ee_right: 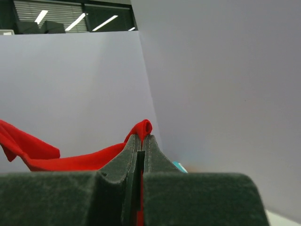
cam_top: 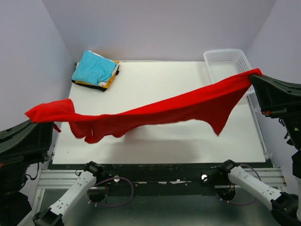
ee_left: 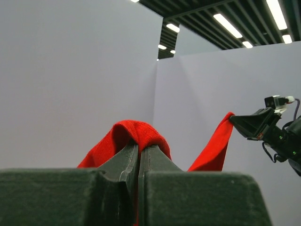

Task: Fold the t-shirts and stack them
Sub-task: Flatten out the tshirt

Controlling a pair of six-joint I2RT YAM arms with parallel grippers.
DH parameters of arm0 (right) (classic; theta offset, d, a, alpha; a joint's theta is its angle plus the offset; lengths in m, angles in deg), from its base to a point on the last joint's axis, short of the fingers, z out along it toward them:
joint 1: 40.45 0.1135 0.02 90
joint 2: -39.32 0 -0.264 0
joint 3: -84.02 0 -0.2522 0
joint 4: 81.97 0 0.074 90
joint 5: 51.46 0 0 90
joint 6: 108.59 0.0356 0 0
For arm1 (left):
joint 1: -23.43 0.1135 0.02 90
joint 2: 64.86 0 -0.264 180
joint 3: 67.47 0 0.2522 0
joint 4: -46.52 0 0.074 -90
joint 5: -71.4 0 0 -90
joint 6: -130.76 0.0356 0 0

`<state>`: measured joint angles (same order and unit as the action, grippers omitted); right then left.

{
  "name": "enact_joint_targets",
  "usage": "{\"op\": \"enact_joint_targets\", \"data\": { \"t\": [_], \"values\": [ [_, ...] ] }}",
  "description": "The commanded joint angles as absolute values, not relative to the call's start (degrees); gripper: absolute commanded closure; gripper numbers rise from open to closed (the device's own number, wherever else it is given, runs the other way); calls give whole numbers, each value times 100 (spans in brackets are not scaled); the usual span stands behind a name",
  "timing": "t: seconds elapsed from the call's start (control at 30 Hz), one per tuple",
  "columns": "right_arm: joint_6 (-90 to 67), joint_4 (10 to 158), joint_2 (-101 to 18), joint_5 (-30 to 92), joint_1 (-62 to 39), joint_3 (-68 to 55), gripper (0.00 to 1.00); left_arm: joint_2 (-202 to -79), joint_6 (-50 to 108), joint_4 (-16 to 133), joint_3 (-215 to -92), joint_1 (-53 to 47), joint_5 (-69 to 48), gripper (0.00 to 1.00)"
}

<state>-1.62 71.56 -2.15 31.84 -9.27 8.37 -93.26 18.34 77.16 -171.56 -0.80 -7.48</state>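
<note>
While the white table (cam_top: pixel 155 89) lies beneath it, the red t-shirt (cam_top: pixel 160 113) hangs stretched in the air above that table, sagging in the middle (1 loose flap droops on the right side). At the table's far left corner sits the folded stack (cam_top: pixel 95 70), turquoise on top, and the mesh basket (cam_top: pixel 225 60) stands at its far right. Off the table's left edge the left gripper (ee_left: pixel 139 149) is clamped on 1 end of the shirt, and off its right edge the right gripper (ee_right: pixel 142 140) pinches the other.

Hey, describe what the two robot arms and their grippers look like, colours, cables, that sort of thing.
Both arms have white link segments with black joints. The left gripper and right gripper are bulky, black and angular, tapering to dark grey wedge-shaped fingers. Thin dark cables loop near each base, and a small camera with a cable sits on the right wrist.
</note>
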Motion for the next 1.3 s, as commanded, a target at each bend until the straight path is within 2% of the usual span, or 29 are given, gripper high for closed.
{"op": "enact_joint_targets", "data": {
  "t": [0.0,0.13,0.23,0.33,0.47,0.57,0.67,0.77,0.8,0.83,0.87,0.9,0.93,0.97,1.13,1.27],
  "values": [
    [-168,6841,-281,2911,-920,1200,99,-9760,2035,8003,-17898,-32,-41,100],
    [-337,6792,-469,3826,-922,1408,99,-10259,2134,8049,-18389,12,-174,100],
    [-513,6739,-720,4729,-916,1351,99,-10614,2341,7870,-18281,14,-563,100],
    [-589,6842,-1103,5820,-916,1033,99,-11045,2804,7578,-17828,14,-1348,100],
    [-991,7334,-2030,7608,-917,427,98,-11783,3968,6405,-16620,19,-2254,100],
    [-1151,7960,-2804,8676,-924,-209,96,-12960,4526,6223,-16325,94,-3027,100],
    [-1082,8674,-3739,9080,-1077,-781,96,-14415,4563,6015,-16249,251,-2960,100],
    [-622,8817,-4846,8267,-1490,-960,91,-16054,4134,6579,-16892,406,-2608,100],
    [-446,8806,-5312,8003,-1614,-885,87,-16559,3964,6878,-17260,439,-2661,82],
    [-312,8722,-5693,7900,-1702,-701,77,-17136,3728,7417,-17879,460,-2799,69],
    [-173,8545,-6103,7897,-1744,-488,50,-17587,3596,8009,-18440,478,-2756,58],
    [-51,8213,-6419,7911,-1759,-175,31,-18006,3487,8401,-19014,488,-2714,48],
    [31,7979,-6666,7999,-1762,73,12,-18254,3451,8701,-19367,487,-2686,6],
    [125,7829,-6786,8062,-1759,254,1,-18431,3401,8855,-19624,489,-2667,1],
    [244,8046,-6494,7546,-1769,-93,0,-17881,3068,8533,-18961,480,-2110,2],
    [465,8075,-5913,6173,-1772,-751,0,-16994,2519,8467,-17921,479,-1572,2]
  ]
}}
